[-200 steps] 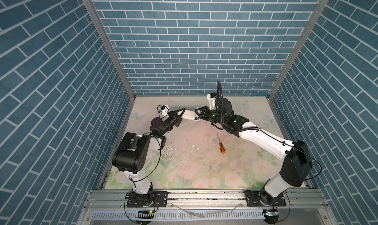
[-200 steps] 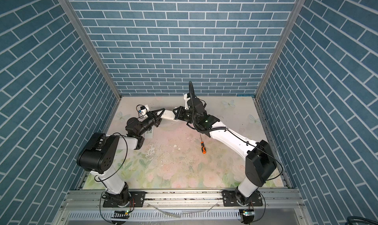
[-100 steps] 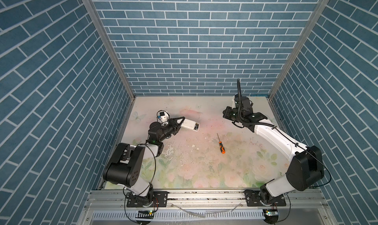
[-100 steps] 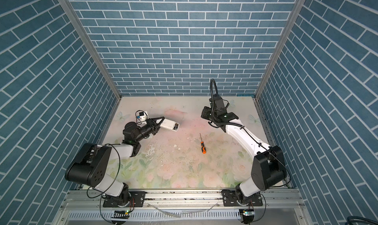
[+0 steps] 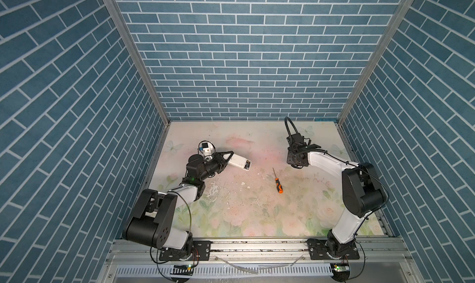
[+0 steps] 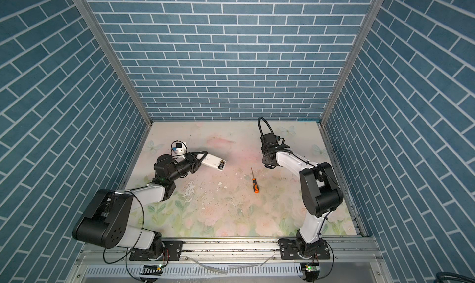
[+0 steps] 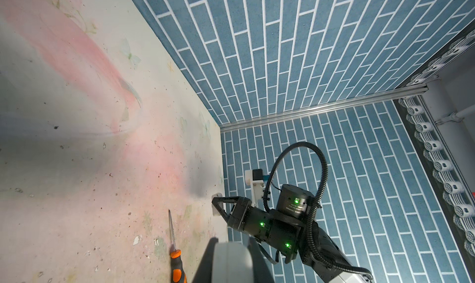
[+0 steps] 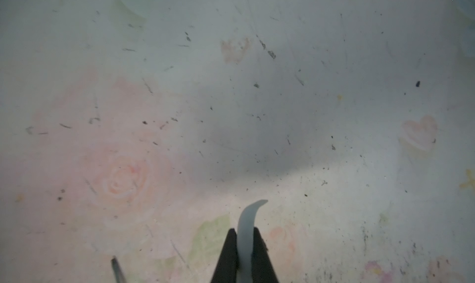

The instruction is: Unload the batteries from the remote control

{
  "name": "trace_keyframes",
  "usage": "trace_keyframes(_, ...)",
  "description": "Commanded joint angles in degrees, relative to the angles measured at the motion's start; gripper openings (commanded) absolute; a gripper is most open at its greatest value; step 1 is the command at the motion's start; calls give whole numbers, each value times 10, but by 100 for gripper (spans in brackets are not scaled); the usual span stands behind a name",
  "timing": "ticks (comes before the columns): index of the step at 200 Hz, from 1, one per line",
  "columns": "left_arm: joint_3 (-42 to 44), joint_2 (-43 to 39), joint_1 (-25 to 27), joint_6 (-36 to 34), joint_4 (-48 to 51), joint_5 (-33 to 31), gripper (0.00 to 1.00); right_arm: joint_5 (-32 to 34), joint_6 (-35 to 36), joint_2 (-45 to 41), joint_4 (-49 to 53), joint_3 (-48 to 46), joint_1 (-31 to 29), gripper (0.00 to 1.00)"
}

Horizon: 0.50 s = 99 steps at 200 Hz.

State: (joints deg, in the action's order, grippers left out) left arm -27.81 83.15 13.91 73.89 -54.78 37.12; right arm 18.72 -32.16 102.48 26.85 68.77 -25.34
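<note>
Right wrist view: right end effector (image 8: pixel 244 234) is clenched on a thin white curved cover (image 8: pixel 250 212), hanging over bare bench (image 8: pixel 308 88) with nothing under it. In both top views the left end effector (image 5: pixel 226 157) grasps 1 end of the white remote control (image 5: pixel 237 161). The remote seems lifted off the bench, free end pointing toward the middle. Dark-and-gold bits at that free end look like the batteries (image 5: pixel 247 163), so likely none are out yet; count not readable. An orange-handled screwdriver (image 5: pixel 278 183) lies loose on the bench between the 2 arms, apart from both.

Step, my read: cover is off and the right arm is about to set it down on the right side. Next move calls for lowering and releasing the cover flat, then going to the open compartment to pick or tip the batteries out while the left arm holds the remote steady. Risk: batteries sliding out early.
</note>
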Motion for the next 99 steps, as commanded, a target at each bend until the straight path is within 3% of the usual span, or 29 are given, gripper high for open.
trace_keyframes(1,-16,-10,4,-14,8,2,0,61,18,27,41,25,4,0)
trace_keyframes(99,-14,-33,5,-22,36,-3,0,76,23,133,59,90,20,0)
